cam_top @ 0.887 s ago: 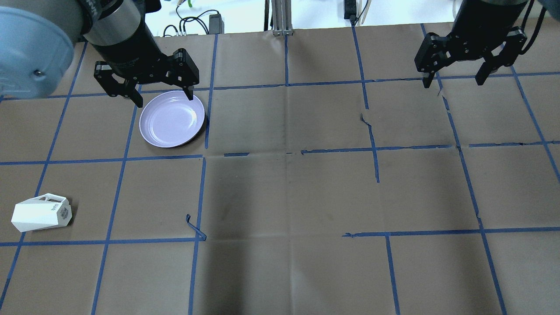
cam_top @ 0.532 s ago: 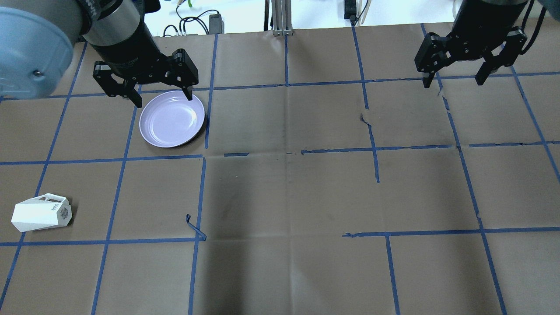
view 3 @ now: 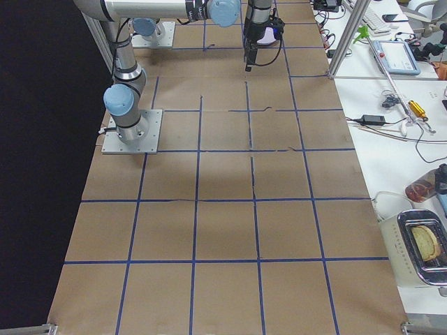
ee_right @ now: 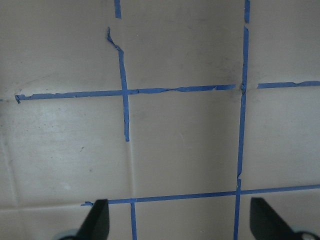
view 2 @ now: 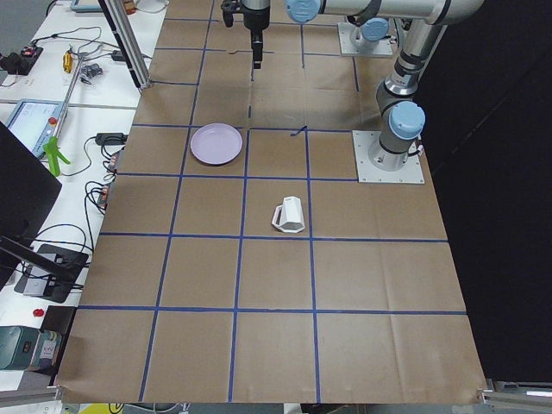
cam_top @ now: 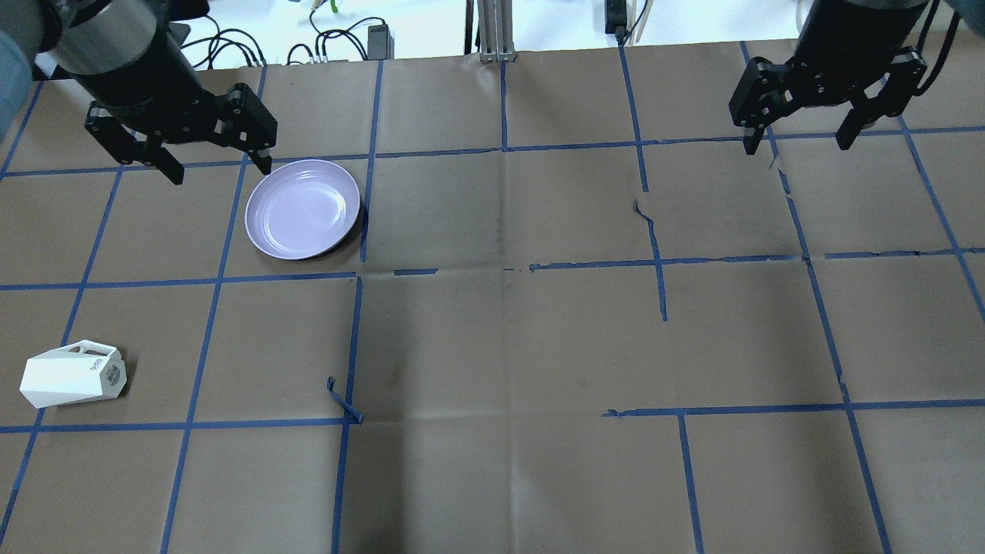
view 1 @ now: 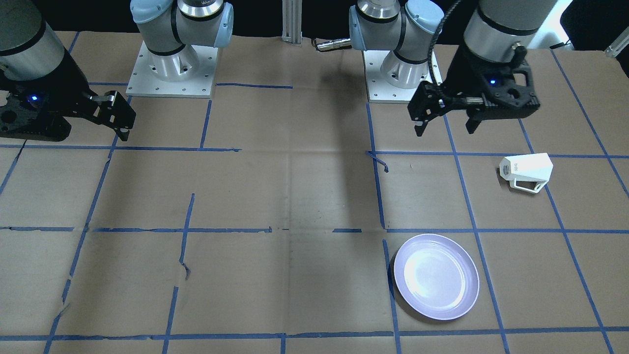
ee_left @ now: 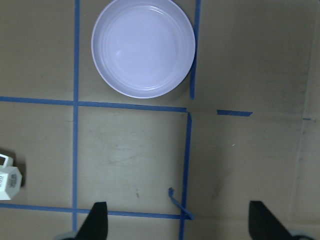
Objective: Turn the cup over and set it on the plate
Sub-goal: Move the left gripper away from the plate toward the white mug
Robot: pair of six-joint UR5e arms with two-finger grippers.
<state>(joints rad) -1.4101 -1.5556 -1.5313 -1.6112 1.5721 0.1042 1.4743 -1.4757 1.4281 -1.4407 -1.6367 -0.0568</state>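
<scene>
The cup (cam_top: 73, 375) lies on its side on the brown counter (cam_top: 500, 346). It is on the robot's left side, close to the robot. Its wide end points to the robot's left. Its small end, with a little logo by it, points to the middle of the counter. Its boxy handle points away from the robot. The cup touches only the counter.

The plate (cam_top: 302, 209) sits flat on the counter, right way up. It is also on the robot's left side, but farther from the robot than the cup. The cup and the plate are well apart. A blue tape line (cam_top: 215, 277) runs between them.

The left arm (cam_top: 131, 69) hangs up in the air, over the counter. The left jaws are wide apart, with nothing between them. From overhead, 1 finger of the left jaws shows just at the far left rim of the plate. The left jaws point down. The left wrist view looks down from high up. It shows the whole plate near the top and a bit of the cup at the left edge.

The right arm (cam_top: 846, 46) hangs over the far right part of the counter, well apart from the cup and the plate. The right jaws are wide apart too, with nothing between them. Under them are only brown paper and blue tape lines.

A loose curl of blue tape (cam_top: 342, 400) sticks up near the middle of the counter.
</scene>
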